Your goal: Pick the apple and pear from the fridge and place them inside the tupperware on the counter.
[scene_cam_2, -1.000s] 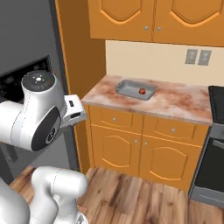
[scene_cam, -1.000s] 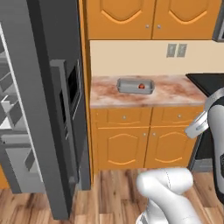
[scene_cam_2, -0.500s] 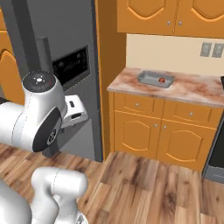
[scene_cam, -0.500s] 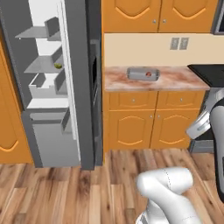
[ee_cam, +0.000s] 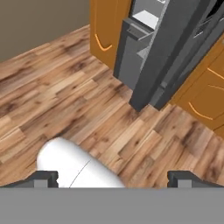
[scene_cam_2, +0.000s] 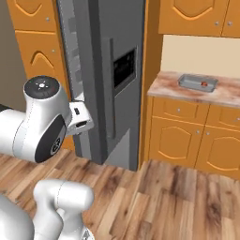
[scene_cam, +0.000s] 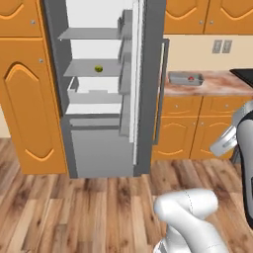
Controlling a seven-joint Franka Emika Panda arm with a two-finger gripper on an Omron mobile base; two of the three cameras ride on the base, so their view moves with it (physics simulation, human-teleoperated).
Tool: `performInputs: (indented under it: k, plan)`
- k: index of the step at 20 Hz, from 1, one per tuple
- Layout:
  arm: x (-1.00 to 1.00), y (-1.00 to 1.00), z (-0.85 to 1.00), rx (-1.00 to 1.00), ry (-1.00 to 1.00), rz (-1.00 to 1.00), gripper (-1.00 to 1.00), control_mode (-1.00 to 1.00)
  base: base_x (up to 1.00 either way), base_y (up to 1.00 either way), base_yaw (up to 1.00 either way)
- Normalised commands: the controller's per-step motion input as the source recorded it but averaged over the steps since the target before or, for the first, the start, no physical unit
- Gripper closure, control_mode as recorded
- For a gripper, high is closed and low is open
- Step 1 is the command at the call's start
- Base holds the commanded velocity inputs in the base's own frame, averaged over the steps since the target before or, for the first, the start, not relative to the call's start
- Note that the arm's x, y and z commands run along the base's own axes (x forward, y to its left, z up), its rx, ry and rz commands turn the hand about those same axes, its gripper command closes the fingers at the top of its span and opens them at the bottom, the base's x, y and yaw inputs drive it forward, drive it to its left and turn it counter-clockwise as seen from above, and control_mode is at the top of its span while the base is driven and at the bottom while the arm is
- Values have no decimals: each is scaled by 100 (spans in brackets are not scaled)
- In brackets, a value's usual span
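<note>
The fridge (scene_cam: pixel 104 84) stands open, and the yellow-green pear (scene_cam: pixel 99 68) lies on a grey shelf inside it. Right of the fridge, on the counter (scene_cam: pixel 217 86), sits the grey tupperware (scene_cam: pixel 185 78) with the red apple (scene_cam: pixel 191 78) inside. From the other side the tupperware (scene_cam_2: pixel 198 82) and apple (scene_cam_2: pixel 204 84) show beyond the fridge (scene_cam_2: pixel 108 70). My gripper (ee_cam: pixel 113 178) is open with nothing between its fingertips (ee_cam: pixel 41 178). It hangs over the wooden floor, well short of the fridge (ee_cam: pixel 166 48).
The open fridge door (scene_cam: pixel 148 89) juts out between the shelves and the counter. A tall orange cabinet (scene_cam: pixel 29 99) flanks the fridge on the left. A white drawer (scene_cam: pixel 94 91) sits under the pear's shelf. A dark stove edge (scene_cam: pixel 244 74) shows at far right.
The whole picture has shifted: the base has swung toward the fridge, so its open interior and the pear have come into view. The apple stays in the tupperware.
</note>
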Motion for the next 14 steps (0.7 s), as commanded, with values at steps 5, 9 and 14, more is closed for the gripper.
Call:
performInputs:
  k: [5, 9, 14]
  plan:
    - [0, 0, 0, 0, 0, 0, -100, 100, -18, 95, 0]
    - [0, 0, 0, 0, 0, 0, -100, 100, -12, 98, 0]
    - [0, 0, 0, 0, 0, 0, -100, 100, 2, 95, 0]
